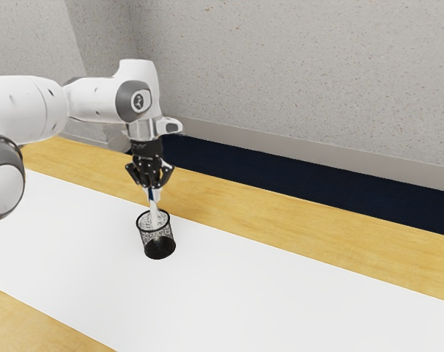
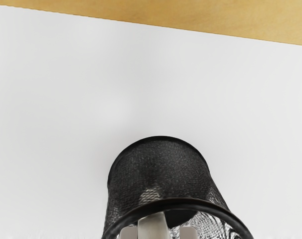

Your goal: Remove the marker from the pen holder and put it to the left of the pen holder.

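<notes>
Marker [image 1: 154,213] is in the pen holder [image 1: 146,236], upper part standing out above the rim. It's slim & straight, pale off-white to lt. grey along most of what shows, w/ a small dk. blue bit up near the gripper [image 1: 154,193]. Approx. upright, w/ a slight lean: top end tips a touch toward the exterior view's left. Lower part runs down inside, partly seen thru the mesh; can't tell if its tip touches the holder's floor. In the wrist view the marker is a smooth, plain lt.-grey bar, no lettering I can make out, crossing the holder's opening just inside the dk. rim. Gripper is directly over the holder, pointing down, right at the marker's top end; can't tell if it's clenched on the marker or just around it. Holder is upright: blk. wire mesh, round, w/ a thicker blk. rim & a dk. solid-looking base, standing on the white surface [image 1: 280,293]. Lt. wood [image 1: 302,220] runs alongside that surface, w/ a dk. navy strip [image 1: 317,176] beyond it, then a speckled grey wall [image 1: 302,73].
</notes>
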